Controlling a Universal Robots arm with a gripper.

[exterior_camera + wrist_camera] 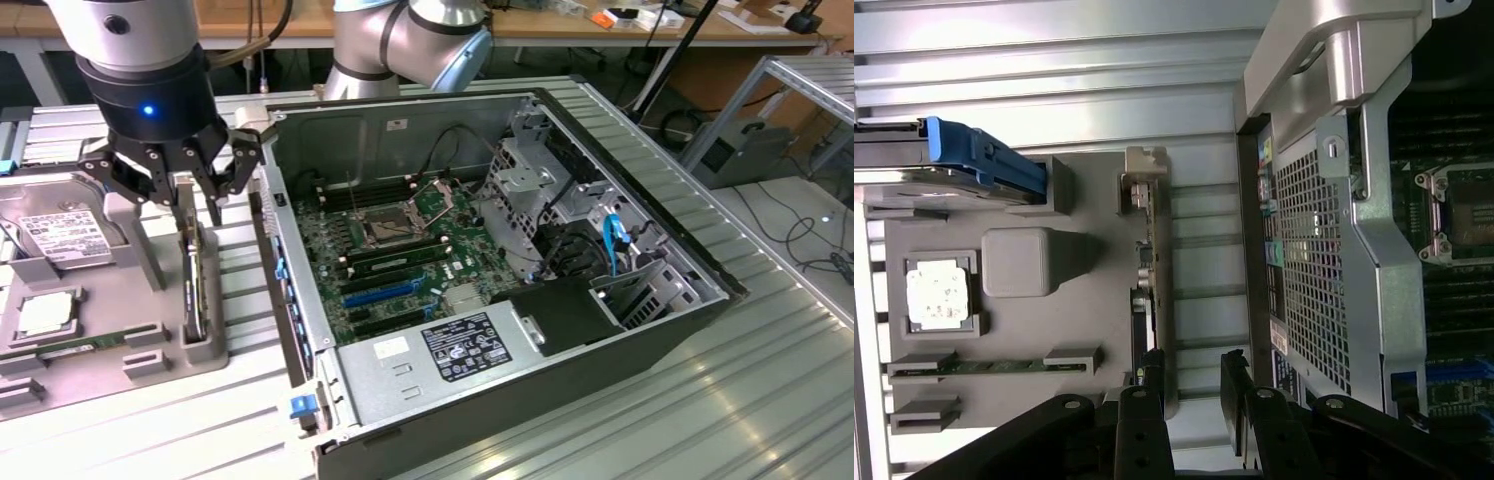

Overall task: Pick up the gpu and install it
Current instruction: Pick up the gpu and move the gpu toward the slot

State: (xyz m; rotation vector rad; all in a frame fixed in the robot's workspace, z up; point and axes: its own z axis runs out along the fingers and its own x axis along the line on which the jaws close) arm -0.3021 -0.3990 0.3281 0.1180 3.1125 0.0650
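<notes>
Table [747, 400], ribbed metal, carries an open computer case [400, 385] lying on its side with the motherboard [387, 250] exposed. Just beside the case, on the exterior view's left, sits a grey fixture tray [147, 265]. Arm [147, 50] hangs over the tray's edge nearest the case. Tray contents: a silver hard drive [60, 235] with a white label, lying flat; the gpu [198, 290], standing upright on its long edge in slotted holders along the case side of the tray, not yet lifted; a processor chip [44, 313], flat in its own recess. Fingers [1239, 400] are part open and hold nothing, poised just above the end of the gpu toward the back of the exterior view. In the wrist view one finger overlaps the card's thin top edge and the other stands toward the case. Contact with the card: cannot tell.
</notes>
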